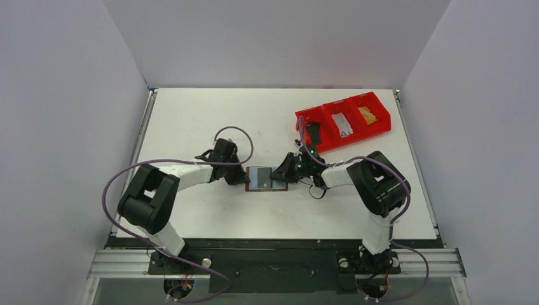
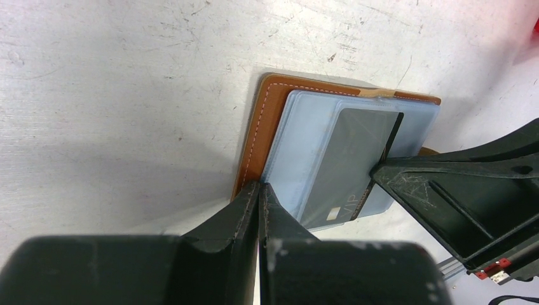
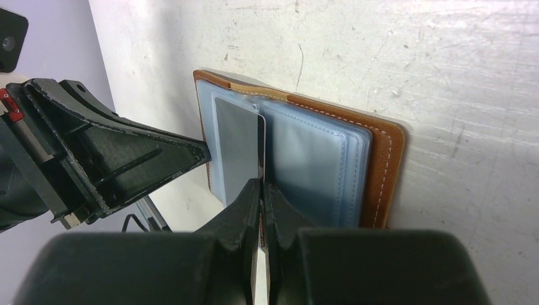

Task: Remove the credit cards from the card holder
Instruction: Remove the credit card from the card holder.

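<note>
A white, scratched table (image 1: 191,127) between plain grey walls (image 1: 63,95) carries the scene; near its middle the card holder (image 1: 257,179) lies opened flat, brown leather underneath and the pale blue pockets (image 3: 318,165) facing up; the left gripper (image 2: 260,194) stands at the left edge of the card holder with its fingers clenched together, the tips pressing where the leather meets the pockets, so I judge that it pins the holder down rather than grasps it; the right gripper (image 3: 262,190) is over the right half of the card holder, its fingers clenched on the thin edge of a grey card (image 3: 236,146), which sits mostly inside its pocket; far behind and to the right of the card holder a red bin (image 1: 330,136) has three compartments, with a dark piece (image 1: 312,131), a pale piece (image 1: 343,124) and a yellowish piece (image 1: 367,114); these may be cards already taken out, but I cannot tell; the other pockets look empty from the right wrist view; I judge the task is late, and what is left is to pull out this grey card.
</note>
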Controlling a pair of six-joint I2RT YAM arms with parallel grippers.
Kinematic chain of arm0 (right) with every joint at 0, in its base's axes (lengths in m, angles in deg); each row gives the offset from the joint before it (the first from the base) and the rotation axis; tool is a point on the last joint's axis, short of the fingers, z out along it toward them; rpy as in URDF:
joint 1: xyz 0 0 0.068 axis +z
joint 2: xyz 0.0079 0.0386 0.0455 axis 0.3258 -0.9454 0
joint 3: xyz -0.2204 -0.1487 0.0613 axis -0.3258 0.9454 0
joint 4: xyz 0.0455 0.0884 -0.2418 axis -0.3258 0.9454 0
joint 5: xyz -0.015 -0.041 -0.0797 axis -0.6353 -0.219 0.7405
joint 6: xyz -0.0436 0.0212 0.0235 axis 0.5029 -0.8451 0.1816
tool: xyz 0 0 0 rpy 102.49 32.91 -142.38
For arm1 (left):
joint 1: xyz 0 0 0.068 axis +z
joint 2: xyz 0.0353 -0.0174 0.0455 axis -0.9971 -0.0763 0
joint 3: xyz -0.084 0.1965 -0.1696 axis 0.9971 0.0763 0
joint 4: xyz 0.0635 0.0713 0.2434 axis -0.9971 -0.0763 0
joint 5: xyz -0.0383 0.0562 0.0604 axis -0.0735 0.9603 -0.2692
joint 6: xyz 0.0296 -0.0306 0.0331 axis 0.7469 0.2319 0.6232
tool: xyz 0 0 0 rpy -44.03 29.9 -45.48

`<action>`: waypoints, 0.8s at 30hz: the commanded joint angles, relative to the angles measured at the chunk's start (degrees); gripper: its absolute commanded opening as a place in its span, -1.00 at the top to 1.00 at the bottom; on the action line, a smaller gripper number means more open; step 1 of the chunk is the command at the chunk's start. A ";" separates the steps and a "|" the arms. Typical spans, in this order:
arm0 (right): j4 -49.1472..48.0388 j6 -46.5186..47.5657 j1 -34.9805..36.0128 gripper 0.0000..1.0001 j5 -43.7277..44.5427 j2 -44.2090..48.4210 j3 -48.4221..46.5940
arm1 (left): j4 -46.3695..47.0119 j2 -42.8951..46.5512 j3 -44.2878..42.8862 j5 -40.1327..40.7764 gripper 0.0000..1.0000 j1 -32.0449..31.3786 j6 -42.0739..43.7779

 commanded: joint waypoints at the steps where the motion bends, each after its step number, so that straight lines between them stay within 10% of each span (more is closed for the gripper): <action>1: 1.46 2.66 -2.38 1.00 1.75 2.00 2.04 | -6.85 -3.33 3.43 6.80 1.00 0.77 1.99; 24: 4.24 4.74 -4.43 1.00 0.67 4.31 2.83 | -7.05 -2.29 3.59 6.69 1.00 0.77 2.25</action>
